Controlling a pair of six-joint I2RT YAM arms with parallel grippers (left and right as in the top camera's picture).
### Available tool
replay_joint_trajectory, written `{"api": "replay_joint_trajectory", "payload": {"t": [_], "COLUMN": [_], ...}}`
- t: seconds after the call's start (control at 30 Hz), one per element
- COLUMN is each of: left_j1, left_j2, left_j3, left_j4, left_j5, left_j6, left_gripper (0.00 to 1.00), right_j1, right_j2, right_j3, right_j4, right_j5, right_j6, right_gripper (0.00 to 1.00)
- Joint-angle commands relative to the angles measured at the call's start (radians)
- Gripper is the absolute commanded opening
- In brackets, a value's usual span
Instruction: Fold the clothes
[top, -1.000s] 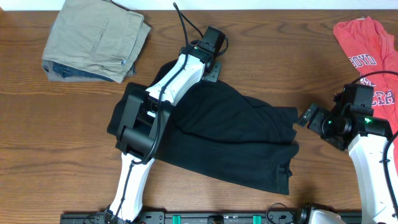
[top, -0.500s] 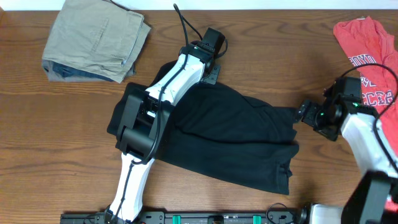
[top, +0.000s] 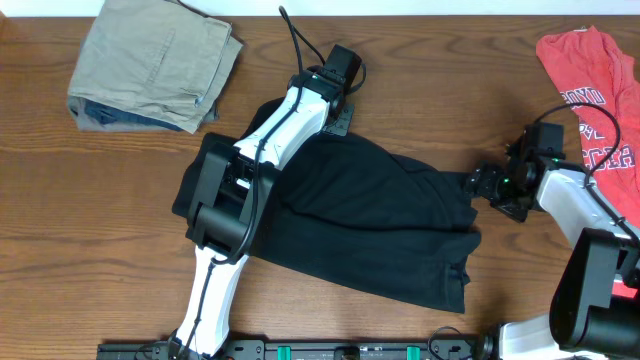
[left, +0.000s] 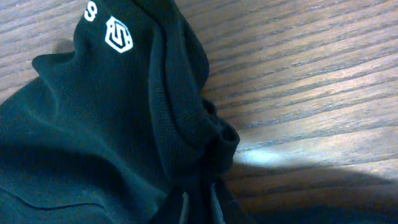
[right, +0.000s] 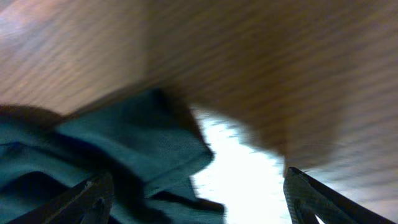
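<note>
**Two arms at opposite edges of a crumpled shirt**

The wooden table (top: 100, 200) carries three garments. The black shirt (top: 370, 220), the one to fold, lies rumpled across the centre. The folded khaki trousers (top: 150, 65) sit off at eleven o'clock and the red T-shirt (top: 590, 90) at two o'clock, both well apart from it and so out of the working area.

The left gripper (top: 338, 112) reaches over the shirt to its twelve o'clock edge. Its jaws are clenched, apparently on a gather of fabric, which looks meant to anchor that edge while the other side is taken. The right gripper (top: 485, 185) is at the shirt's three o'clock corner with its jaws spread wide. They straddle the corner and grasp nothing yet, likely to take it for spreading or folding.

The overhead view gives the layout, but the left arm hides much of the shirt and neither grip can be read there. The left wrist view shows the small white logo (left: 118, 34) and the cloth bunching down toward its own fingers, which are barely seen. The blurred right wrist view shows the hemmed corner lying between the open fingers (right: 93, 193).
</note>
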Motion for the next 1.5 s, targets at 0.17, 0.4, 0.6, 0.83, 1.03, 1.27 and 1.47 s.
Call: {"api": "replay_joint_trajectory", "payload": {"t": [0.17,0.4,0.6,0.83,1.03,1.27,1.47], "left_j1": [0.005,0.005,0.005,0.005,0.005,0.005,0.005], "left_j2": [-0.027,-0.027,-0.027,-0.027,-0.027,-0.027,-0.026], "left_j3": [0.008,0.007,0.007,0.007,0.007,0.007,0.007], "left_j4": [-0.005,-0.012,-0.011,-0.011,-0.011,-0.011,-0.012], "left_j5": [-0.005,-0.005,-0.005,-0.005,-0.005,-0.005,-0.005], "left_j6": [0.002,0.002,-0.036,-0.047,-0.047,-0.047,-0.047], "left_gripper": [0.11,0.11,0.11,0.11,0.11,0.11,0.11], "right_j1": [0.085,0.092,0.102,0.146,0.211,0.259,0.264], "right_j2": [0.007,0.007,0.007,0.018,0.018,0.018,0.018], "right_j3": [0.015,0.014,0.014,0.014,0.014,0.014,0.014], "right_j4": [0.031,0.066,0.114,0.097,0.056,0.068,0.1], "right_j5": [-0.056,-0.056,-0.058,0.006,0.155,0.205,0.206], "right_j6": [-0.011,-0.003,0.003,0.038,0.078,0.103,0.102], "right_gripper": [0.87,0.87,0.86,0.74,0.73,0.71,0.63]}}
